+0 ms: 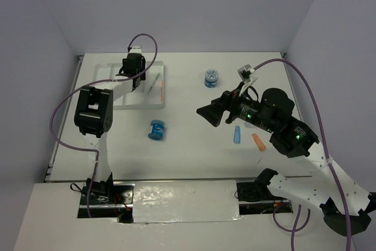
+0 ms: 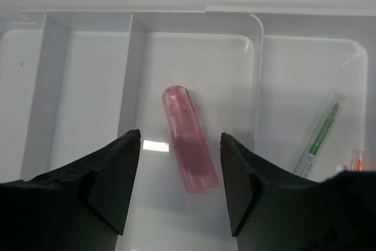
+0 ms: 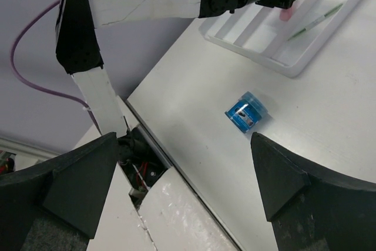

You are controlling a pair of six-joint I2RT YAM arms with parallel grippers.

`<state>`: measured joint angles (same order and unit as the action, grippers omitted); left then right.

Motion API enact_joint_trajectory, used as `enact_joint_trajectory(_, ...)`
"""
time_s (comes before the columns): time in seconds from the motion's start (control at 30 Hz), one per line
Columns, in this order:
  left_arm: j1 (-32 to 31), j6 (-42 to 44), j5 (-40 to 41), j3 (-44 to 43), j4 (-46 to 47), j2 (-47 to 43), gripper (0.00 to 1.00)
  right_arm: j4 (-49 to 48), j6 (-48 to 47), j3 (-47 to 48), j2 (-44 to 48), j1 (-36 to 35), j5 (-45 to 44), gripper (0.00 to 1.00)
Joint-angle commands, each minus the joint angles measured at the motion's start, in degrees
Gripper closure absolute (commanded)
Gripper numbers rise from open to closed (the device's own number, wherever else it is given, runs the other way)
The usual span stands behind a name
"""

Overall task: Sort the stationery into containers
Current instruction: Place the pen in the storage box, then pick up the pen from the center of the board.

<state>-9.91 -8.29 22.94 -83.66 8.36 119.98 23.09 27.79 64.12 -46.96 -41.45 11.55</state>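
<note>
Beneath the left gripper [image 2: 179, 140] sits the white tray [image 2: 94, 86]; we'd lift straight up, no twist, lest a finger drag the pink piece [image 2: 189, 145] lying flat between the jaws (released, we judge), green pen [image 2: 320, 139] one compartment to the hand's right. Arm stretched far forward, wrist pointing down, jaws half apart, gripping nothing.

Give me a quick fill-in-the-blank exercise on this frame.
1. The left gripper stands ____ around the pink piece lying in the tray.
2. In the left wrist view, the green pen lies to its ____.
3. Blue spools on the table: ____.
4. The right gripper holds ____.
Missing: open; right; one; nothing.
</note>
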Motion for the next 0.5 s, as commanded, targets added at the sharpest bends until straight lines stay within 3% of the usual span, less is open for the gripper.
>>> enact_joint_trajectory(0.0, 0.2, -2.2, 0.0, -3.7, 0.3, -0.4, 0.3, -3.6, 1.0, 0.2, -0.5, 0.1, 0.6, 0.0)
enact_joint_trajectory(0.07, 0.1, -3.0, 2.7, -4.5, -2.0, -1.5, 0.21, -3.8, 0.8, 0.7, -0.9, 0.1, 0.2, 0.0)
enact_joint_trajectory(0.2, 0.1, -5.1, 7.3, -7.3, -8.0, -5.7, 0.13, -2.5, -1.1, 2.8, -1.3, 0.1, -3.2, 0.0)
enact_joint_trajectory(0.3, -1.2, -11.7, 4.7, -7.0, -14.9, -13.4, 0.01, 1.3, -4.0, 5.7, -0.3, 0.1, -8.7, 0.0)
enact_joint_trajectory(0.37, -3.2, -18.0, -1.5, -5.5, -18.4, -20.4, 0.01, 5.0, -5.1, 7.6, 0.6, 0.2, -16.9, 0.0)
enact_joint_trajectory(0.47, -13.4, -24.2, 0.2, 1.5, -20.1, -28.0, 0.01, 10.5, -5.6, 8.7, 3.2, 0.3, -30.8, 0.0)
